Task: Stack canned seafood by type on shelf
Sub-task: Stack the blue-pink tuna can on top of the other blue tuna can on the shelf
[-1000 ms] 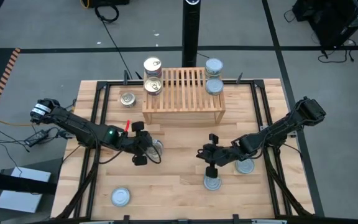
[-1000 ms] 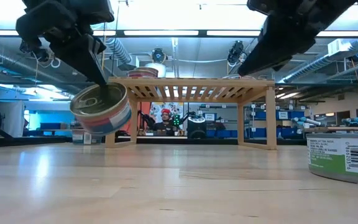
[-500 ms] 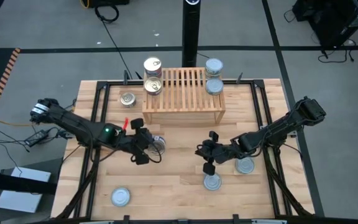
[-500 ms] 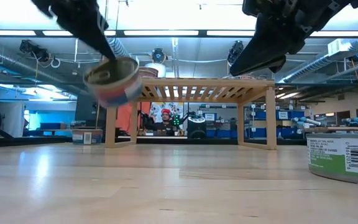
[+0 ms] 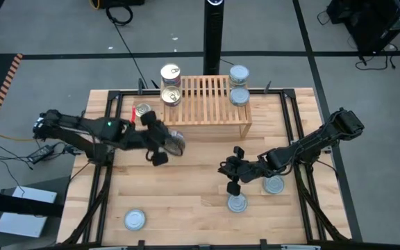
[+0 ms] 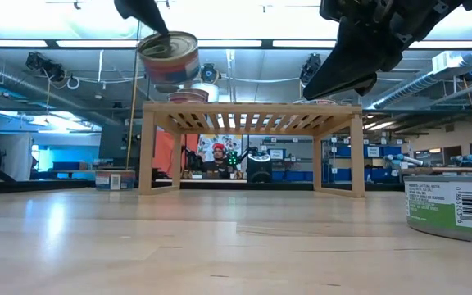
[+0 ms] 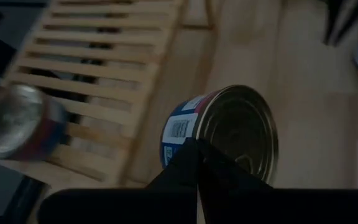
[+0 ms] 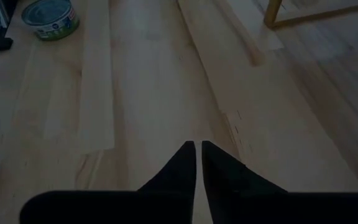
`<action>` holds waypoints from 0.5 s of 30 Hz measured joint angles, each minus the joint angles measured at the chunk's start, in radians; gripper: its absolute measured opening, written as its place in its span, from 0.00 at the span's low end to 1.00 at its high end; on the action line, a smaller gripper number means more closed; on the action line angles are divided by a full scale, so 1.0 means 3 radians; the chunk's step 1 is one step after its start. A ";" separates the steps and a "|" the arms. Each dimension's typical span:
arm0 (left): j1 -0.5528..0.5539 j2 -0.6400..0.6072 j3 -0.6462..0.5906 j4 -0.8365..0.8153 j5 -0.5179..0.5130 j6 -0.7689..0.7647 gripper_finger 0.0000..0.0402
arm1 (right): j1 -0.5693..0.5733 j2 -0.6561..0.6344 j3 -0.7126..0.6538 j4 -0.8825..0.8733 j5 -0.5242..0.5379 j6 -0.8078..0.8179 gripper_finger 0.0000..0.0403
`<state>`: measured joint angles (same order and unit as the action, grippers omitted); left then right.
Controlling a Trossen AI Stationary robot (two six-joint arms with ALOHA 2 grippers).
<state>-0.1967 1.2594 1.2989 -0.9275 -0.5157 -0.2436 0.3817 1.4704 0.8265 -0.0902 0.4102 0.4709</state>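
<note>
Left gripper (image 5: 160,143) raised, jaws clamped, right gripper (image 5: 232,170) hovering

2 dark jointed arms (left arm (image 5: 82,132) shows a small green light, perhaps a status lamp) with black fingers.

blue, white and red tin (image 7: 222,134), pale slatted shelf (image 5: 203,104), green-labelled tin (image 6: 453,205)

A black pole (image 5: 214,31), cables (image 5: 120,10), possibly a seated person (image 6: 218,160) behind.
</note>
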 joint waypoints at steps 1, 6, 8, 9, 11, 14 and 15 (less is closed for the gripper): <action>0.0065 0.0000 0.0067 -0.0029 -0.0002 0.0036 0.01 | 0.0000 0.0000 0.0000 0.0000 0.0000 -0.0001 0.10; 0.0478 0.0000 0.0364 -0.0190 0.0003 0.0307 0.01 | 0.0001 0.0000 0.0000 -0.0001 -0.0001 -0.0003 0.09; 0.0686 0.0000 0.0481 -0.0240 0.0038 0.0441 0.01 | 0.0001 0.0000 0.0000 0.0000 -0.0001 -0.0004 0.09; 0.0790 0.0000 0.0537 -0.0248 0.0044 0.0508 0.01 | 0.0001 0.0000 0.0000 0.0000 -0.0001 -0.0006 0.10; 0.1022 -0.0001 0.0623 -0.0239 0.0044 0.0671 0.01 | 0.0001 0.0000 0.0000 0.0000 -0.0001 -0.0006 0.10; 0.1426 0.0000 0.0667 -0.0159 0.0108 0.0893 0.00 | 0.0001 0.0000 0.0000 -0.0001 -0.0001 -0.0006 0.10; 0.1566 0.0005 0.0667 -0.0110 0.0202 0.0945 0.00 | 0.0001 0.0000 0.0000 0.0000 -0.0001 -0.0006 0.10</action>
<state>0.2732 1.2608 1.4990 -0.9606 -0.4551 0.0400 0.3820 1.4704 0.8265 -0.0903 0.4099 0.4690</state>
